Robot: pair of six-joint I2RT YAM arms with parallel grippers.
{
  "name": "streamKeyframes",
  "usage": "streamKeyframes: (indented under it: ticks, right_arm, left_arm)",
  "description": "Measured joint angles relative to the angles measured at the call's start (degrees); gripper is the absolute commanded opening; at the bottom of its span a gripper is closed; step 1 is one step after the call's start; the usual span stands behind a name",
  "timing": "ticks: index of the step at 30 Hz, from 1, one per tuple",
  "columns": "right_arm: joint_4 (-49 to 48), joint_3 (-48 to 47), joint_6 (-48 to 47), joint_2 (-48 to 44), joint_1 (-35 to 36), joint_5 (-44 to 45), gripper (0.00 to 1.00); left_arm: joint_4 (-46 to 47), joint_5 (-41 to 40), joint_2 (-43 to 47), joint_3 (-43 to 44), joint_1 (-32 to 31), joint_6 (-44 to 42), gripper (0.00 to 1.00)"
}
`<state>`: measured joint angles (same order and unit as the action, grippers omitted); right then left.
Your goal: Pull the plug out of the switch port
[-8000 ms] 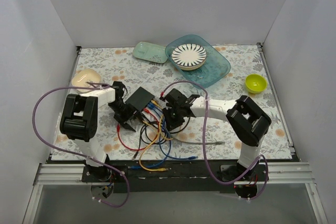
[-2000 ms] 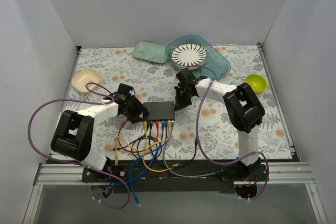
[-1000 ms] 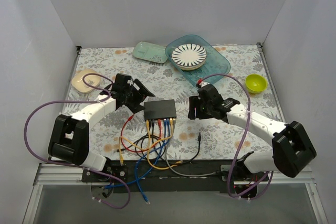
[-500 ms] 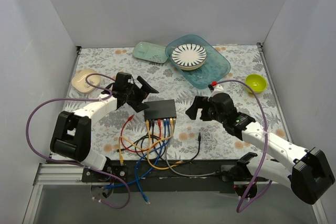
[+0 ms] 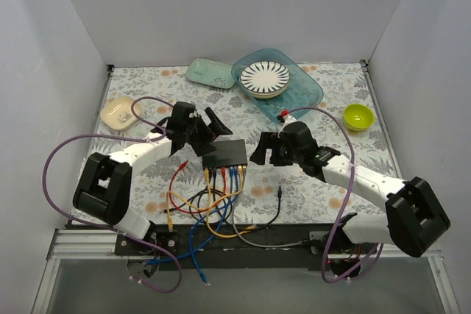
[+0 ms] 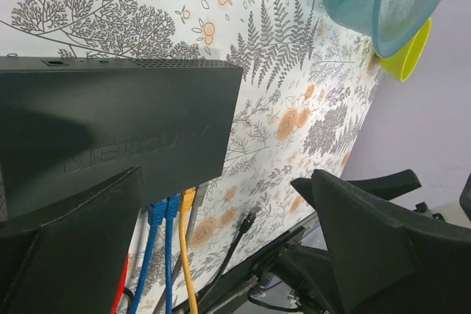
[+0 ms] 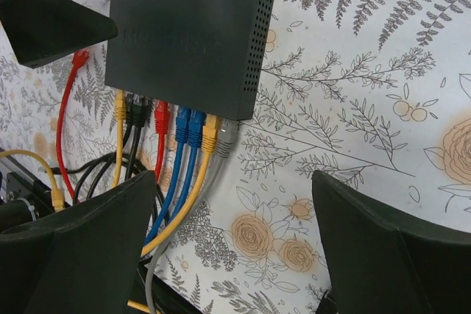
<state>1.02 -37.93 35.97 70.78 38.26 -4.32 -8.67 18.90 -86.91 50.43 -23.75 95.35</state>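
Black and flat, the switch (image 5: 225, 154) lies near the middle of the floral desk (image 5: 331, 108), between the two arms. Its row of sockets faces the robot's bases. Eight plugs (image 7: 182, 119) sit in that edge in the right wrist view: yellow, two black, red, two blue, yellow and grey. All look seated, so nothing has been pulled yet.

The left claw (image 5: 210, 136) hangs at the switch's left far corner, jaws spread wide and holding nothing. The right claw (image 5: 263, 154) hangs just off the right end, also spread wide and empty. I judge this to be the approach, before any grasp.

Next, one claw probably has to pin the box down. The other must come round to the socket edge, close on a single plug body and draw it straight out along the port. The plugs stand shoulder to shoulder, so a wide jaw risks catching a neighbour.

The task does not say which plug is meant. The sockets and any latch tabs are hidden under the box's edge. In the left wrist view one finger (image 6: 66, 240) overlaps the switch; whether it touches, I cannot tell. Nearer the bases the cables (image 5: 210, 211) tangle, and single runs are hard to follow.
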Motion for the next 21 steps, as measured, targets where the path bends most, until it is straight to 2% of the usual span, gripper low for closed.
streamKeyframes:
  ticks: [2, 3, 6, 10, 16, 21]
  right_arm:
    - [0.15, -0.96, 0.2, 2.16, 0.0, -0.37, 0.8]
    - [0.37, -0.81, 0.44, 2.43, 0.0, -0.42, 0.68]
    - [-0.48, 0.46, 1.86, 2.97, 0.0, -0.96, 0.54]
    - [-3.91, 1.55, 4.57, 6.34, 0.0, -3.21, 0.51]
    - [-15.72, 8.22, 11.02, 12.96, 0.0, -8.37, 0.5]
    - [-27.28, 8.85, 16.33, 18.84, -0.13, -12.41, 0.5]
  left_arm:
    - [0.15, 0.9, -1.03, 0.22, 0.0, -0.2, 0.92]
    - [0.37, 1.51, -1.73, 0.28, 0.07, -0.24, 0.9]
    - [0.7, 3.17, -3.85, 0.28, 0.11, -0.63, 0.87]
    - [1.73, 6.25, -5.09, -0.22, 0.11, -1.7, 0.76]
    - [3.17, 9.9, -5.09, -1.33, 0.11, -3.5, 0.57]
    - [2.05, 11.13, -5.14, -1.57, 0.11, -4.57, 0.55]
